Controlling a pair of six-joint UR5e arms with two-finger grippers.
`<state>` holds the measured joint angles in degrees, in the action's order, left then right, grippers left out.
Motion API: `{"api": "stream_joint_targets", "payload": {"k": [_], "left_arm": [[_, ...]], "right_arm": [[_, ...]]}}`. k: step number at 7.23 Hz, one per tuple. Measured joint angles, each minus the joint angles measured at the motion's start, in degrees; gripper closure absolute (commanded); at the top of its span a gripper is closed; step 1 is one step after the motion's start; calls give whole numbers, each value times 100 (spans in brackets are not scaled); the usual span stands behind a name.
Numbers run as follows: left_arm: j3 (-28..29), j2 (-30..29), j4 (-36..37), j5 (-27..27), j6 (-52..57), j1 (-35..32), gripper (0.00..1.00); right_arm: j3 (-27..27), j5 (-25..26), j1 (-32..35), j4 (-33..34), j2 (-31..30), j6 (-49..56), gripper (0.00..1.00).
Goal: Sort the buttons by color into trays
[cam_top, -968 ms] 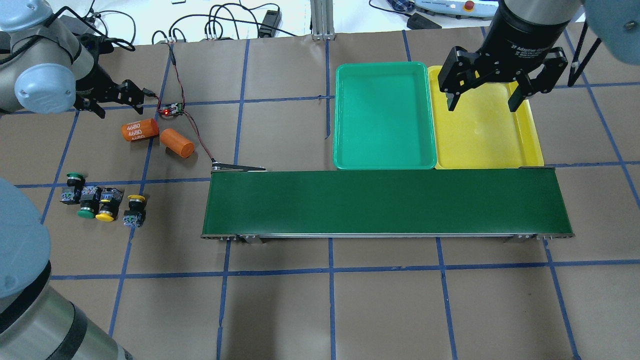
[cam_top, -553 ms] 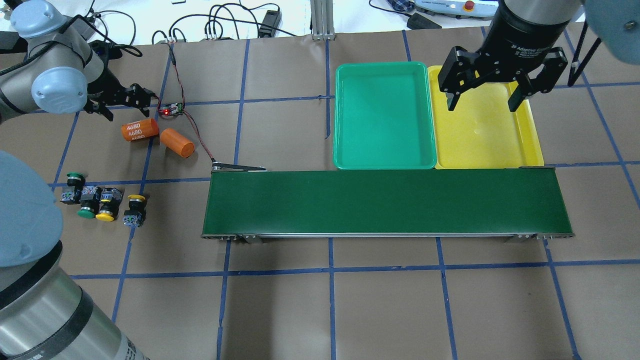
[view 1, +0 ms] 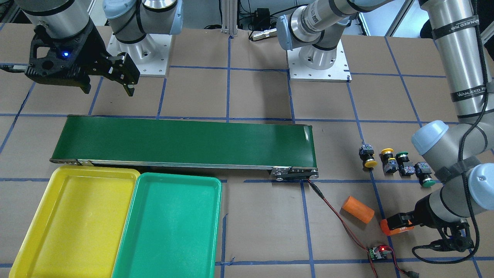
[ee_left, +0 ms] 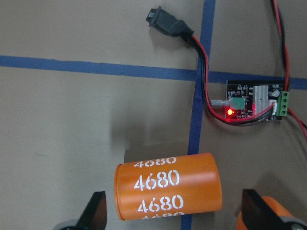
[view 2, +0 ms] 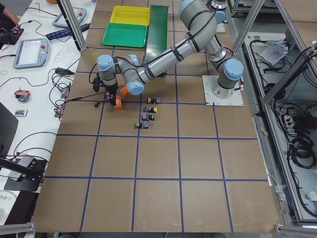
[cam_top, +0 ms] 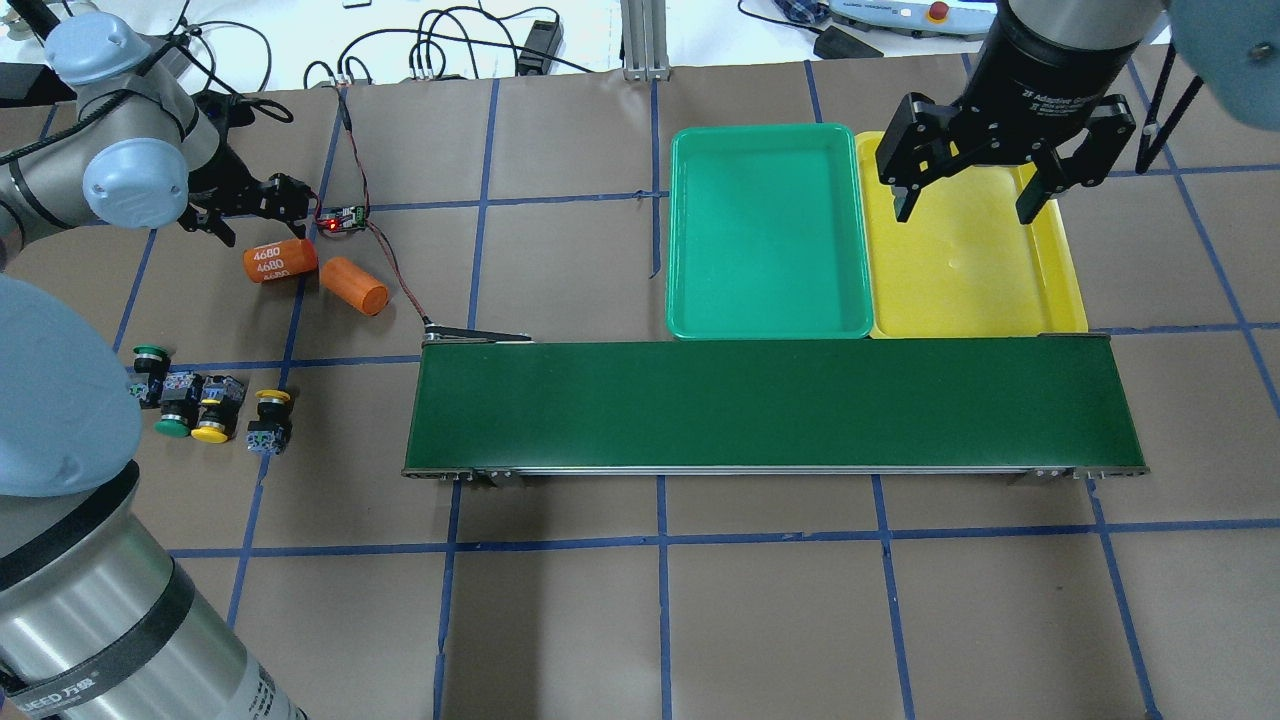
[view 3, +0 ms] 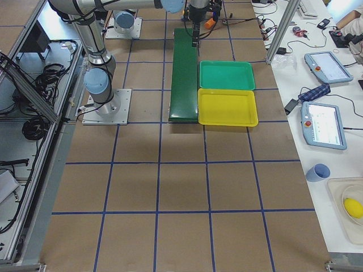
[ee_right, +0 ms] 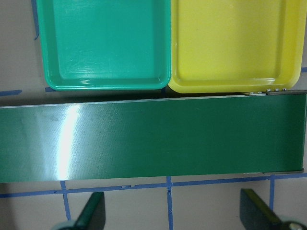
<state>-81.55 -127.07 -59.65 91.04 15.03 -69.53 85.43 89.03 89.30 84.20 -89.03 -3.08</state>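
Four buttons, two green-capped and two yellow-capped, sit clustered near the worktop's left edge. They are well apart from the left gripper, which hovers farther back, jaws apart, over an orange cylinder marked 4680. Beyond the conveyor belt, the green tray and yellow tray lie touching toward the far right corner, and the right gripper hangs spread open high above the worktop, far from every button.

Brown table gridded with blue tape, white side bench, aluminium post
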Motion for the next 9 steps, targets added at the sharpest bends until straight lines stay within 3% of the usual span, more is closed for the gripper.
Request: {"api": "stream_joint_targets", "payload": {"k": [9], "left_arm": [[82, -164, -41, 118, 0, 0, 0]], "right_arm": [[0, 0, 0, 0, 0, -2, 0]]}}
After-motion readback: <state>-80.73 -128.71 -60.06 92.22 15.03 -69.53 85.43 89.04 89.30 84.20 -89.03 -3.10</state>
